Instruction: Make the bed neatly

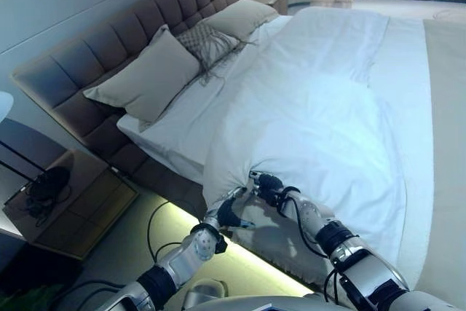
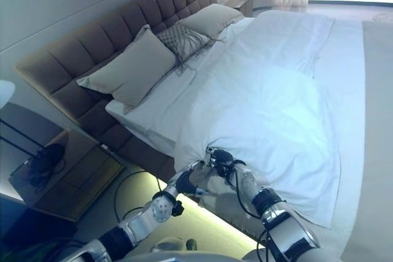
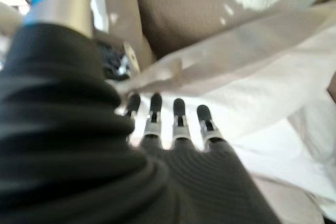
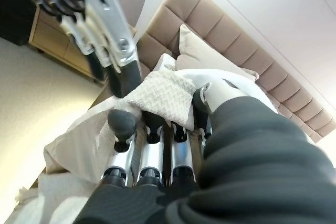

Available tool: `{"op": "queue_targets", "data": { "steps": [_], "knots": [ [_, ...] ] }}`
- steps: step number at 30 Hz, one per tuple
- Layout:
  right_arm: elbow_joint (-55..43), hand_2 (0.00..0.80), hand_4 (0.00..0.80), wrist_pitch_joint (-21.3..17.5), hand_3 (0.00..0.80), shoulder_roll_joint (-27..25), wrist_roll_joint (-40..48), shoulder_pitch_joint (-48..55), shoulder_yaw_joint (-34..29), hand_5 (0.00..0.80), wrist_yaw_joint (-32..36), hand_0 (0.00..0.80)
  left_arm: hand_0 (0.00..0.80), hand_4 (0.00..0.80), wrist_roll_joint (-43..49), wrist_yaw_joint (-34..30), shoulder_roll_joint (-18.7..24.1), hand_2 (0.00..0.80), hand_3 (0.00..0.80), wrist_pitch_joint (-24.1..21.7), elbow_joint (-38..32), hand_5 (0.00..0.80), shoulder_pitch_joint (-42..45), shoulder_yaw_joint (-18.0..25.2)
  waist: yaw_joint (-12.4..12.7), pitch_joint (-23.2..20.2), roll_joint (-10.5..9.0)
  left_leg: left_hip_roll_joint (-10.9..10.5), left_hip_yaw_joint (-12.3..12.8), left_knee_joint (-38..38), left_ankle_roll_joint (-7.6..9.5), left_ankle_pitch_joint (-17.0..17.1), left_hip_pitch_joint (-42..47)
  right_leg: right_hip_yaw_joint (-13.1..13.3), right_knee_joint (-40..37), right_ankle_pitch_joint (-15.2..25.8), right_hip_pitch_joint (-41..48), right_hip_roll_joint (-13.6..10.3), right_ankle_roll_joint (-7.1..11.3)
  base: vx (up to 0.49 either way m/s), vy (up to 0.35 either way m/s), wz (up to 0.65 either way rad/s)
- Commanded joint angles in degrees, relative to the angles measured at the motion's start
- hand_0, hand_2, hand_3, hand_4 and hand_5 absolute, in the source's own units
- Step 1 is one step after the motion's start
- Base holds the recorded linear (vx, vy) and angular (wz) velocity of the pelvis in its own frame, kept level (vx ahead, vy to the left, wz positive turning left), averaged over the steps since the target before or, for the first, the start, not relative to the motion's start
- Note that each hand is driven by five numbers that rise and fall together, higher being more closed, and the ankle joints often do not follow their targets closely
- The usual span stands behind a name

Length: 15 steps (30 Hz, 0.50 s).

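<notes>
A white duvet [image 1: 320, 114] covers the bed, bunched and wrinkled towards its near side. Its near corner hangs over the bed's side edge, where both hands meet. My right hand [image 1: 271, 187] is curled round the duvet's corner; the right wrist view shows a textured fold of cloth [image 4: 163, 95] pinched between its fingers [image 4: 152, 156] and thumb. My left hand [image 1: 227, 213] is just beside it at the same corner, with its fingers [image 3: 178, 124] against the cloth's edge [image 3: 220, 61]. Two beige pillows [image 1: 149, 74] [image 1: 244, 16] and a patterned one [image 1: 211, 41] lean on the headboard.
The padded brown headboard [image 1: 109, 41] runs along the left. A wooden nightstand [image 1: 73, 202] with a dark object stands on the floor at lower left. A beige runner [image 1: 444, 143] lies across the bed's foot. A light strip [image 1: 189, 223] glows under the bed frame.
</notes>
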Motion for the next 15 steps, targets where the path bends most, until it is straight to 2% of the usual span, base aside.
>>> {"op": "queue_targets", "data": {
  "steps": [1, 5, 10, 15],
  "knots": [
    [-7.3, 0.800, 0.800, -1.6, 0.800, 6.2, 4.7, -6.0, -1.4, 0.800, 1.5, 0.800, 0.000, 0.000, 5.7, 5.1, 0.4, 0.000, 0.000, 2.0, -6.2, 0.000, -7.4, -0.9, 1.0, 4.0, -2.90, 0.7, -1.7, 5.5, 2.46, -2.1, -2.2, -5.3, -28.5, 30.0, 11.0, -4.3, 6.83, -0.004, -0.029, -0.07],
    [-7.9, 0.800, 0.800, -1.6, 0.800, 5.4, 6.0, -5.6, -1.8, 0.800, 1.0, 0.800, 0.000, 0.000, 5.0, 9.3, 1.0, 0.000, 0.000, 2.8, -5.9, 0.000, -6.1, 0.4, 1.3, 4.3, -2.75, 1.0, -1.6, 5.8, 2.21, -2.0, -2.4, -5.8, -28.6, 29.8, 11.3, -4.3, 6.66, -0.001, -0.004, -0.01],
    [-8.8, 0.800, 0.800, -2.7, 0.800, 4.3, 6.2, -4.1, -2.8, 0.800, 1.1, 0.800, 0.000, 0.000, 4.8, 10.7, 2.8, 0.000, 0.000, 0.9, -5.3, 0.000, -3.8, 3.0, 2.2, 4.7, -2.90, 1.4, -1.9, 6.5, 1.87, -2.1, -2.7, -6.5, -28.5, 30.0, 11.5, -4.6, 6.57, -0.005, -0.013, 0.04],
    [-8.6, 0.800, 0.800, -3.3, 0.800, 3.3, 6.9, -3.9, -3.6, 0.800, 0.8, 0.800, 0.000, 0.000, 2.4, 10.4, 4.7, 0.000, 0.000, -3.9, -3.4, 0.000, -1.4, 5.1, 2.7, 4.8, -2.82, 1.4, -2.2, 6.7, 1.82, -2.0, -2.5, -6.8, -27.9, 29.8, 11.8, -4.8, 6.46, 0.009, 0.003, 0.02]
  ]
}}
